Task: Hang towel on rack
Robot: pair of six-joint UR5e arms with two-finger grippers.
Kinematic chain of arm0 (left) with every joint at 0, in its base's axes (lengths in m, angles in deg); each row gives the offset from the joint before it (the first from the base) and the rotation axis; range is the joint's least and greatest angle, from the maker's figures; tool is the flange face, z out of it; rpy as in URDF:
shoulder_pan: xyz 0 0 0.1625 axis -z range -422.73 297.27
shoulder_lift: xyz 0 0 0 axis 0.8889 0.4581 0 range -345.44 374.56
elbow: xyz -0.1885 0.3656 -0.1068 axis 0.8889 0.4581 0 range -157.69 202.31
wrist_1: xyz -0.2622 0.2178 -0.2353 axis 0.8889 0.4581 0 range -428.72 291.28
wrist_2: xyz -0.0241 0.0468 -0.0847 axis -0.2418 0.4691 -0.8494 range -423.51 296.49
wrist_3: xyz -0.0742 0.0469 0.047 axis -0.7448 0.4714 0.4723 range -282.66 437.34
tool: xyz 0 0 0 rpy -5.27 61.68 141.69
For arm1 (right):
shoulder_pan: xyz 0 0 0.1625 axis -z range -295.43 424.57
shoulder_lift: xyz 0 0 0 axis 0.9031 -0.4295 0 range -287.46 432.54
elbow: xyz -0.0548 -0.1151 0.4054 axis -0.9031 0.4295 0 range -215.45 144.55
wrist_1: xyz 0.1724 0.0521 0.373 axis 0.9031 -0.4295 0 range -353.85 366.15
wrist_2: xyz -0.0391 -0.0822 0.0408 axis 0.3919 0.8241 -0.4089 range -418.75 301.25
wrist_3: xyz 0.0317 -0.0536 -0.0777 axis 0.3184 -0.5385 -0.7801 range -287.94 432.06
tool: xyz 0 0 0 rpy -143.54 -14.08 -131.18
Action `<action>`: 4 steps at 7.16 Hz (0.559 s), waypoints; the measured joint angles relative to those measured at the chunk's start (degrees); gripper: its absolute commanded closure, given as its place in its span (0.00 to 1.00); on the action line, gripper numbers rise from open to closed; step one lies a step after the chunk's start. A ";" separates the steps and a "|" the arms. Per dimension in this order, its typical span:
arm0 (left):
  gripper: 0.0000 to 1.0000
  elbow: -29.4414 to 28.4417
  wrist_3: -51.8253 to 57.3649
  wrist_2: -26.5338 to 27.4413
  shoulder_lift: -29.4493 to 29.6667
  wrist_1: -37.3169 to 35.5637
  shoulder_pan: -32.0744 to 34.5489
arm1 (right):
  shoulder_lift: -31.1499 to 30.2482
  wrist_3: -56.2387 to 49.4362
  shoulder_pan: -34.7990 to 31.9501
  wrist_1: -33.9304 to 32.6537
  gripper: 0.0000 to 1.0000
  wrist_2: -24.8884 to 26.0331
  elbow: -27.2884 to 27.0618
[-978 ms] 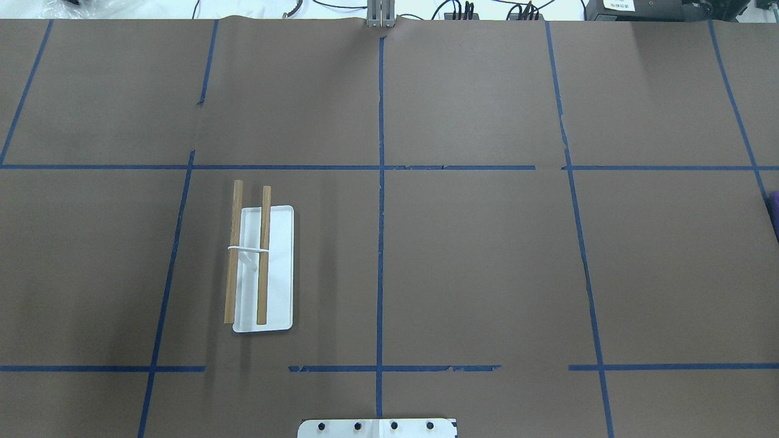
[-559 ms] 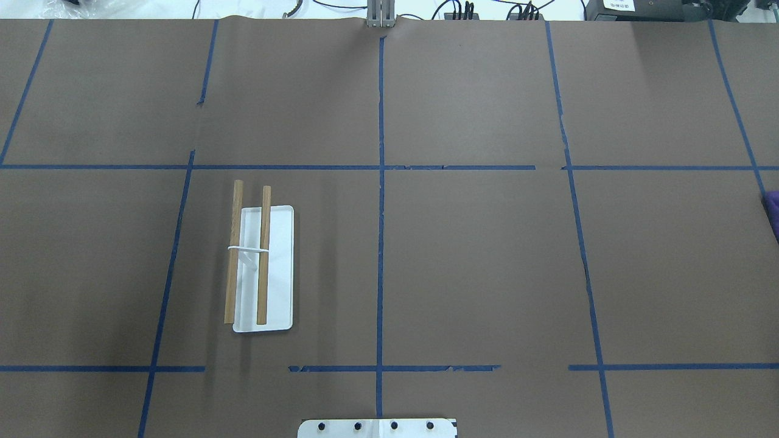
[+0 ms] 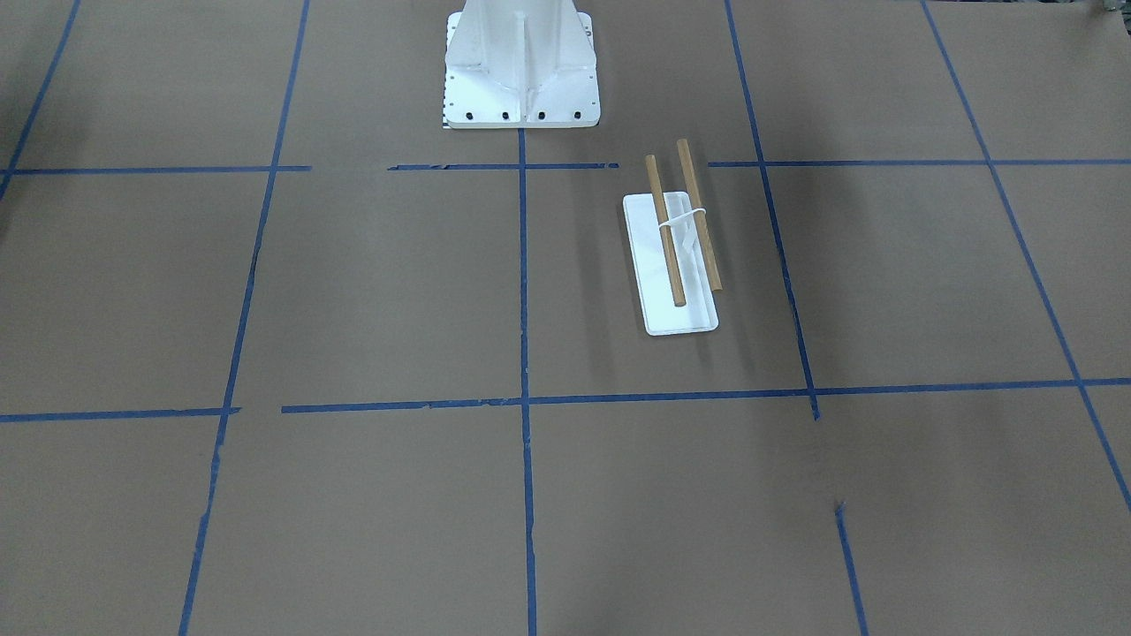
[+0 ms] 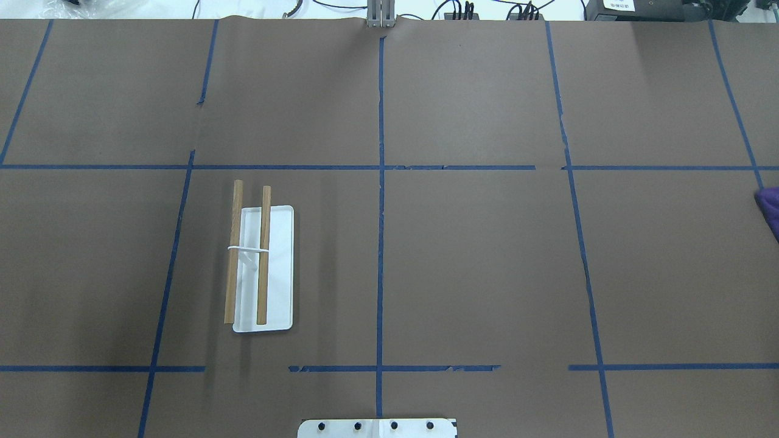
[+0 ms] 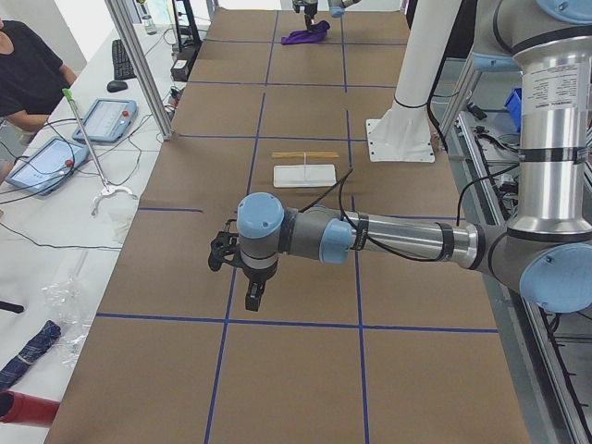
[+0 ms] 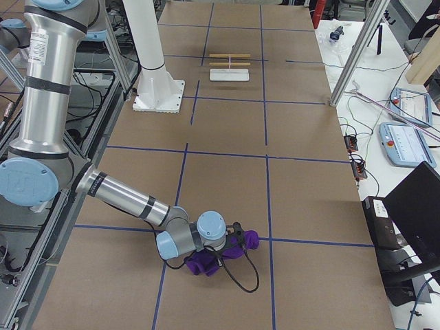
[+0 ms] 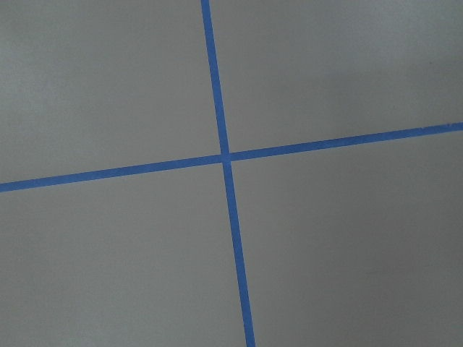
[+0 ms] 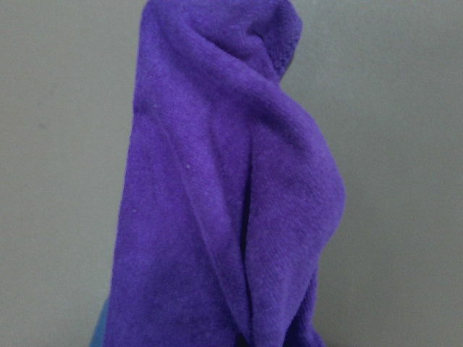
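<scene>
At the table's right end, the purple towel sat bunched at the right gripper, close to the edge nearest that side cam. Overhead caught only a tip of it at the right border; rest was cut off. The right wrist cam was filled w/ hanging purple folds, no fingers in sight, but that tool was pinching the cloth; can't tell if the cloth was off the surface.

The rack stood on the robot's left half, well apart from the towel, in the grid cell just left of the centre tape line. Its two dowels ran parallel, joined by a white bracket above the flat white base. Plenty of bare paper lay on all sides of it; the white pedestal was near but not touching.

The left gripper hung over a tape crossing toward the left end, arm stretched out low. It was seen from the side only, so can't tell its state.

The table was covered in brown paper w/ a blue grid. Tablets and cables lay on the side bench.
</scene>
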 measured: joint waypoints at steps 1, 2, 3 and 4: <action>0.00 0.23 0.00 0.00 0.00 -0.02 0.01 | -0.02 0.26 -0.38 0.10 1.00 -0.35 -2.26; 0.00 0.74 0.00 0.02 -0.01 -0.08 0.01 | -0.02 0.66 -0.94 0.01 1.00 -0.38 -6.19; 0.00 1.43 0.00 0.06 -0.03 -0.08 0.01 | 0.52 1.36 -1.39 -0.34 1.00 -0.28 -11.08; 0.00 2.17 0.02 0.14 0.12 0.08 0.01 | 2.31 3.70 -1.62 -0.64 1.00 -0.25 -15.52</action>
